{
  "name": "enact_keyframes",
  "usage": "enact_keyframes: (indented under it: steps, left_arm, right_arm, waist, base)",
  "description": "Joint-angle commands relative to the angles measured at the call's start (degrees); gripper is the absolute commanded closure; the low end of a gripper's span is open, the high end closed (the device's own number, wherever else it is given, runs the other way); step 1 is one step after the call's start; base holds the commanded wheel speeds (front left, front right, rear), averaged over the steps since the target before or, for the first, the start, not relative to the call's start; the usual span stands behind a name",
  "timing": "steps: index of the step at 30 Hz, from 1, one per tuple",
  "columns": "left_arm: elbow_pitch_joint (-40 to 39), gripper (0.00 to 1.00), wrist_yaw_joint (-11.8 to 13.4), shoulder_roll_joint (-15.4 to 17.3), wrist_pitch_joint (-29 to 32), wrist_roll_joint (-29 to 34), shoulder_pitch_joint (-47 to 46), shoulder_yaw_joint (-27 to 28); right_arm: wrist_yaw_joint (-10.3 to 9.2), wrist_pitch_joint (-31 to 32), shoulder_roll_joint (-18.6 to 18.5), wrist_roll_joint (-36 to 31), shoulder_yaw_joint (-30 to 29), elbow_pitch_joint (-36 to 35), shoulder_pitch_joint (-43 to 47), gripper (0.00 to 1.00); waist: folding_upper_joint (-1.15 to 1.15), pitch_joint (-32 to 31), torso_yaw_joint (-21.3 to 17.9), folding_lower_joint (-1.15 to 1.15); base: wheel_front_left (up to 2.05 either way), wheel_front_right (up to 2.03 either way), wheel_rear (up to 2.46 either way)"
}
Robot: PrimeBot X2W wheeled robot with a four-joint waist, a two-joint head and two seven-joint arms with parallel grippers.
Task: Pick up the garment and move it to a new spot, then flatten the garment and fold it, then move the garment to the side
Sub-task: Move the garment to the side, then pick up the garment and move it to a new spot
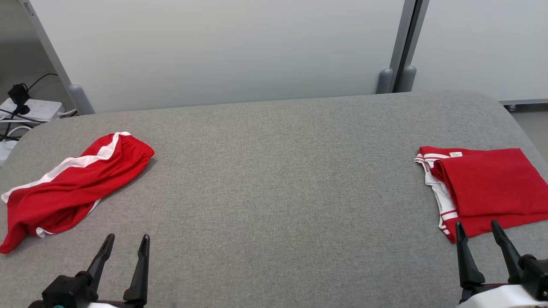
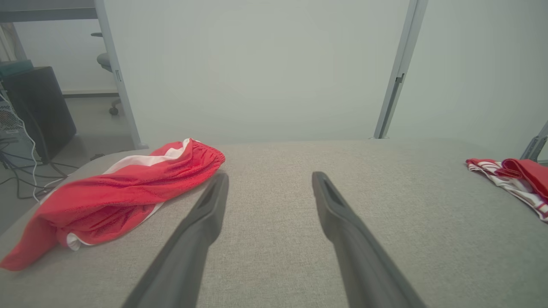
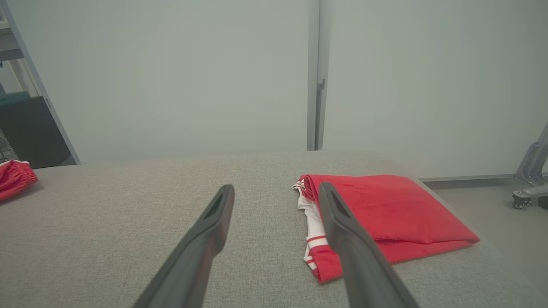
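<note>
In the head view you have both garments together on the grey desk (image 1: 274,192): the crumpled garment (image 1: 81,184) at the left of the frame, and the folded garment (image 1: 492,188) at the right edge, well apart from it. This view also gives a white power strip (image 1: 32,109) with cables in the upper left. The left wrist view adds a dark cabinet (image 2: 40,111) and an office chair (image 2: 105,64) in its upper left, and the right wrist view adds a wheeled base (image 3: 528,192) at its right edge. The crumpled garment is red with a white stripe along one side, twisted and wrinkled. In the head view its long axis runs from lower left to upper right, with the gathered elastic waistband at the upper right end. The left pincer (image 1: 128,237) stands wide and holds nothing, at the lower left, near this garment but apart from it. The right pincer (image 1: 476,224) is also wide and holds nothing, its fingertips just at the near edge of the folded garment.
</note>
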Motion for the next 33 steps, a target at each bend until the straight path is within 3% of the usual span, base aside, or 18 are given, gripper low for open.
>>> enact_keyframes:
  steps: [1, 21, 27, 33]
  left_arm:
    - [-0.77, 0.0, 0.56, 1.6, -0.21, -0.61, -1.7, 2.87]
    - [-0.31, 0.0, 1.85, 1.61, 1.57, -2.06, -1.49, 3.16]
    - [-1.26, 0.0, 2.8, 1.52, 2.22, -1.84, -1.94, 3.01]
    - [-2.24, 0.0, 4.11, 1.31, 2.28, -1.64, -1.63, 3.2]
  right_arm:
    - [-0.16, 0.08, -0.41, -0.59, 1.29, -2.3, -0.55, 0.0]
    - [-0.16, 0.27, 0.4, 0.22, 0.45, -2.61, 0.86, 0.0]
    - [-0.16, 0.61, 0.44, -0.08, 1.43, -2.78, 0.85, 0.0]
    - [-0.16, 0.87, 0.46, 0.34, 3.89, -2.92, 0.36, 0.0]
  waist:
    - [0.0, -0.16, -0.06, 0.0]
    - [0.0, -0.25, 0.99, 0.0]
    - [0.0, -0.26, 3.96, 0.0]
    - [0.0, -0.17, 9.68, 0.0]
  base:
    - [0.0, 0.0, 0.0]
    - [0.0, 0.0, 0.0]
    - [0.0, 0.0, 0.0]
    - [0.0, 0.0, 0.0]
